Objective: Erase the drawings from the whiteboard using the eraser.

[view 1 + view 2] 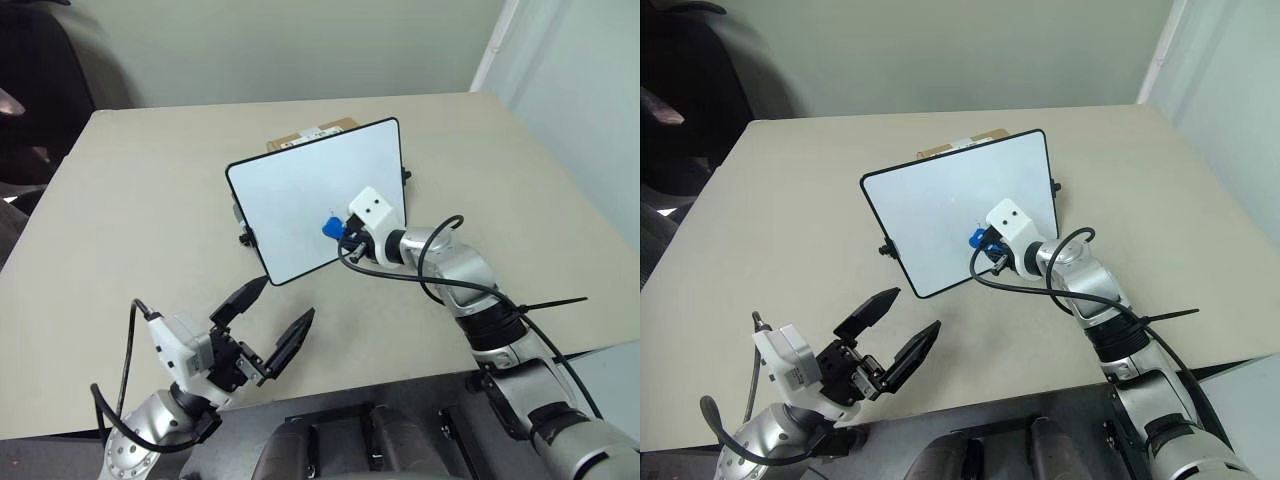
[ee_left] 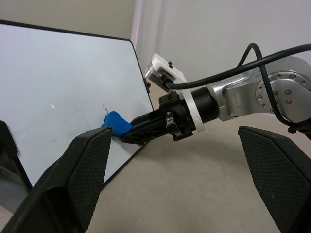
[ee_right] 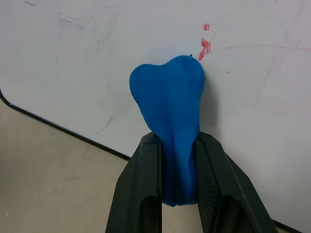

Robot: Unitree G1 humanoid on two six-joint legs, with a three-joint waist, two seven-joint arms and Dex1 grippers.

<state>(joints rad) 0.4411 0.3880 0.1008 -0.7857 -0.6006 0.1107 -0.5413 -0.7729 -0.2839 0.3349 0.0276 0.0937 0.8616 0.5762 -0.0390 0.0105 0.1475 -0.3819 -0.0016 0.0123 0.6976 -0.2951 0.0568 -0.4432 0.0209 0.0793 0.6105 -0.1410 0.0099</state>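
My right claw (image 3: 177,191) is clamped on the eraser (image 3: 170,104), its tip against the whiteboard (image 1: 300,190). The remaining drawings (image 3: 205,46) sit just past the tip, on its upper right edge. My left claw (image 1: 268,322) hangs open, well apart, over the table (image 1: 150,200).
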